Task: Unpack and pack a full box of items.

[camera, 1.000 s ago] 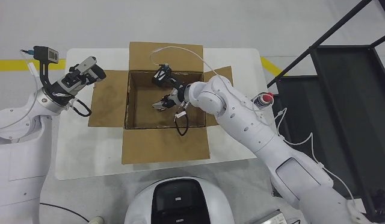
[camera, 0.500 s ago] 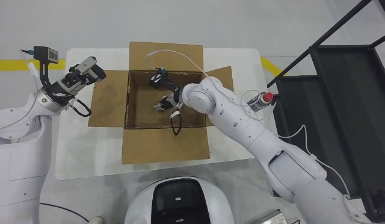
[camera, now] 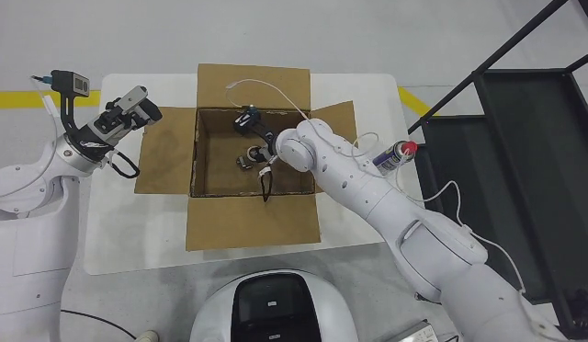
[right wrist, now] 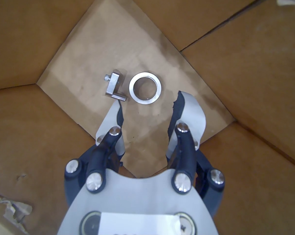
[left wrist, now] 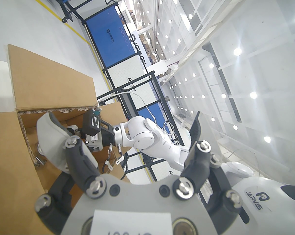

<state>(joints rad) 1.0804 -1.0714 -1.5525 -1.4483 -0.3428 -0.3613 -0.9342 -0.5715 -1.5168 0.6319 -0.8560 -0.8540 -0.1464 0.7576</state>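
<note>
An open cardboard box (camera: 253, 222) sits mid-table with its flaps spread. On its floor lie a metal ring (right wrist: 145, 88) and, beside it, an L-shaped metal bracket (right wrist: 114, 86). My right gripper (right wrist: 148, 101) hangs open inside the box just short of the ring, holding nothing; one fingertip is close to the bracket's foot. From above, the right gripper (camera: 246, 161) is low in the box and leaves both parts in sight. My left gripper (camera: 145, 112) is open and empty over the box's left flap, outside the box.
A spray can with a red cap (camera: 393, 154) lies on the table right of the box. A white cable (camera: 276, 89) loops over the box's far flap. Dark steps (camera: 514, 158) stand beyond the table's right edge.
The right arm has swung a little left and its gripper has sunk deeper into the box. The left arm has stayed where it was.
</note>
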